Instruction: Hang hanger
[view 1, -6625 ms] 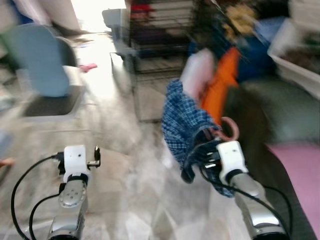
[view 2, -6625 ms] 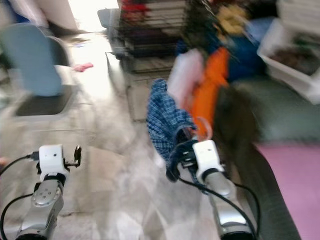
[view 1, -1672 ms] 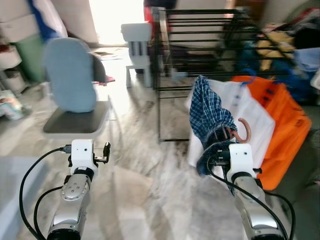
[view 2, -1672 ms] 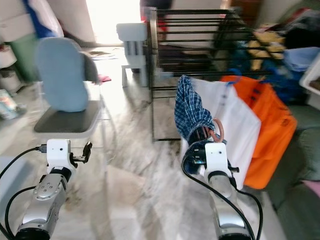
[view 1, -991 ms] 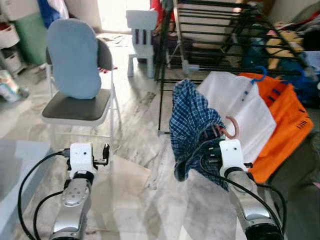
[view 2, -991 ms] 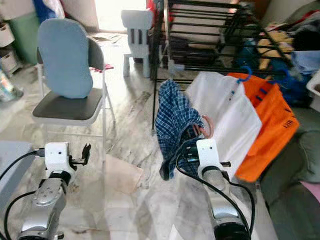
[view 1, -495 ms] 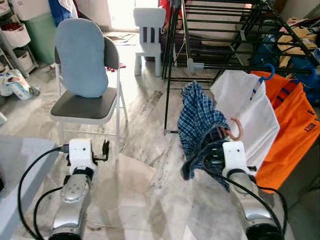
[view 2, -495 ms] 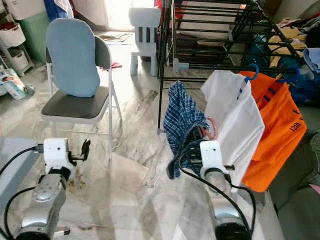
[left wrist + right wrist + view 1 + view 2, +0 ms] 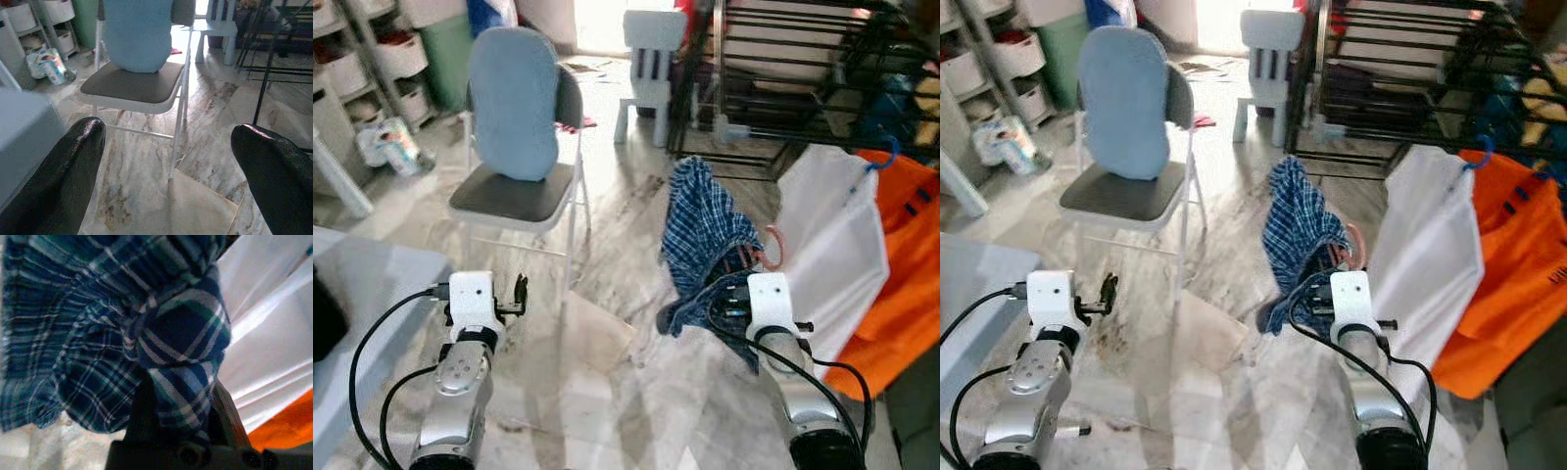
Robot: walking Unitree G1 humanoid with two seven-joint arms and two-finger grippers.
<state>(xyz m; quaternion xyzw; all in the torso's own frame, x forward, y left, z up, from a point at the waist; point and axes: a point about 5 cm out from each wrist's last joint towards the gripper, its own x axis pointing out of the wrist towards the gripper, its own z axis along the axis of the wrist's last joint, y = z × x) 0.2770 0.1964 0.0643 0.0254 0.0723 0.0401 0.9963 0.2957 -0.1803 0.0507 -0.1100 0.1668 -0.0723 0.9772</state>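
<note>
The right gripper (image 9: pixel 736 279) is clamped on a hanger (image 9: pixel 770 249) draped in a blue plaid garment (image 9: pixel 703 235), held up in front of the robot; the pink hook curls just above the wrist, and the cloth bunches over the fingers and hangs down to the gripper's left. Just to its right hang a white shirt (image 9: pixel 837 255) and an orange garment (image 9: pixel 906 264) on blue hangers. Beyond them stands a black drying rack (image 9: pixel 793 69). The left gripper (image 9: pixel 166 161) hovers low over the marble floor (image 9: pixel 607 392), its fingers (image 9: pixel 73 161) spread apart with nothing between them. Ahead of it stands a folding chair (image 9: pixel 524 147) with a light-blue cushion, and farther off a small white chair (image 9: pixel 651 49).
</note>
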